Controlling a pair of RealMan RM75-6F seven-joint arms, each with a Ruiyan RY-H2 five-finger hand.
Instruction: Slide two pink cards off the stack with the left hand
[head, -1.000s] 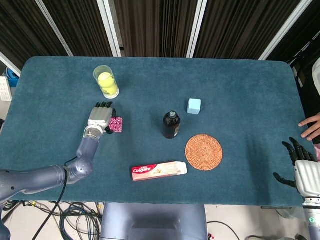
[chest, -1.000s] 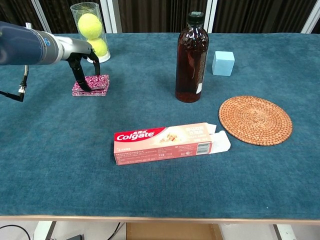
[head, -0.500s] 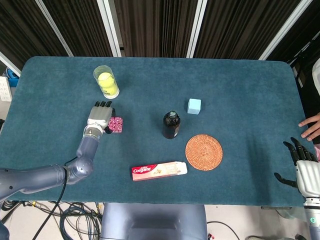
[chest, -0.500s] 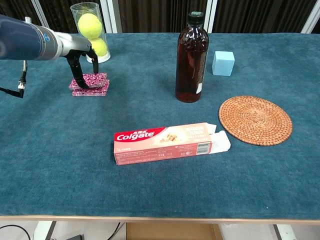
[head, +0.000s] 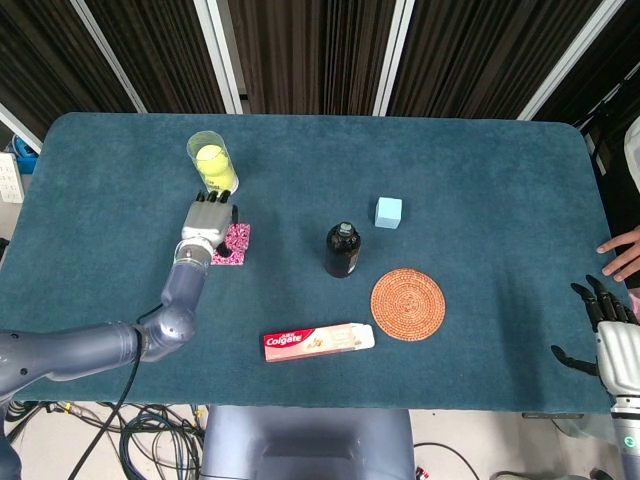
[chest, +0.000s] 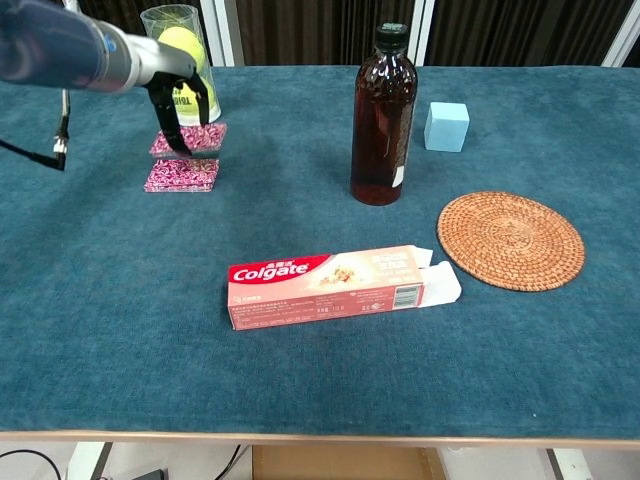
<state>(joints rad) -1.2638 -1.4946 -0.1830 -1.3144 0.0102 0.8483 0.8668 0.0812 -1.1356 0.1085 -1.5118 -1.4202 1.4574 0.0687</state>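
the left hand (chest: 178, 100) sits in the upper left of the chest view, its dark fingers (chest: 172, 135) curled down with the tips gripping a pink card (chest: 189, 139) held a little above the table (chest: 300, 380), just in front of the clear tube of tennis balls (chest: 181, 62). only this low view shows that card parted from the pink stack (chest: 182, 175), which lies a little nearer the camera with a strip of blue cloth between them. from the head view the left hand (head: 208, 221) covers part of the cards and they read as one pink patch (head: 235, 244) at its right edge. both show a speckled pink and white pattern. the right hand (head: 612, 335) appears only in the head view, at the lower right edge, fingers apart and holding nothing.
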